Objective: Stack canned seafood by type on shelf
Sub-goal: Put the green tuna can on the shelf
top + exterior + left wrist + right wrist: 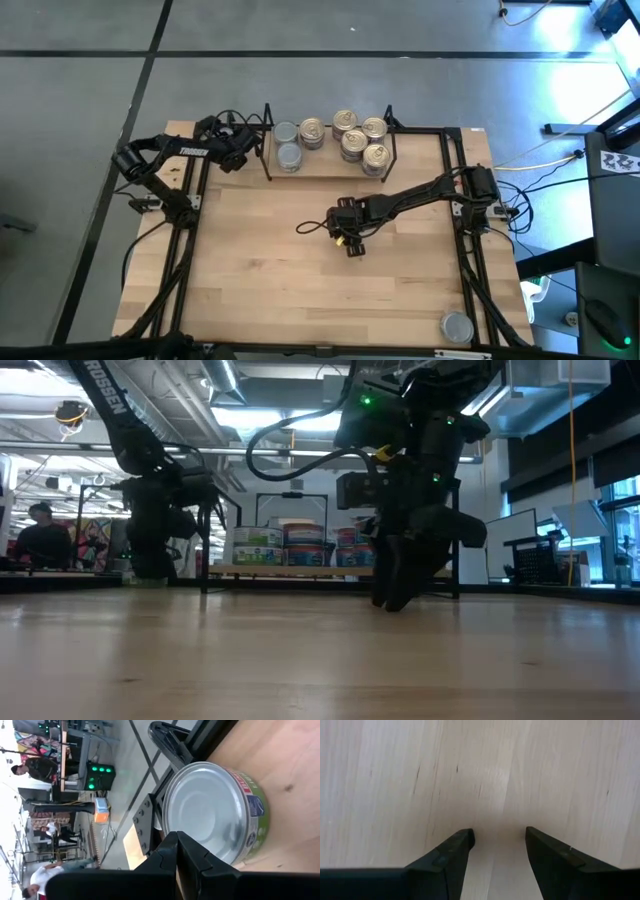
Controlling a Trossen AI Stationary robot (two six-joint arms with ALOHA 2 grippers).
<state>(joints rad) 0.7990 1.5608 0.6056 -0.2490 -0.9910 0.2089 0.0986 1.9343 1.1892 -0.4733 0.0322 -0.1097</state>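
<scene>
The shelf [330, 172], a black wire rack on a light wood base, stands at the table's far edge. Two silver-lidded tins [288, 146] sit at its left end and several gold-lidded tins [352, 140] to their right, some stacked. One more silver-lidded tin [457, 326] rests on the table near the near right corner. My left gripper [246, 151] is shut, just outside the shelf's left end frame, facing a silver-lidded tin with a green label [215, 815]. My right gripper [350, 243] is open over bare wood [497, 795] at mid-table, pointing down, with nothing between its fingers. My left gripper's shut fingertips [177, 847] stand before the near rim of the green-labelled tin's lid [192, 837]. I cannot tell whether they touch it. The tin sits flat on the wood.
Black rails [468, 230] edge the table on the left and right sides. A cable loop [310, 228] trails beside the right gripper. Bare wood lies in the table's near half [300, 300]. People stand in the room beyond [42, 767].
</scene>
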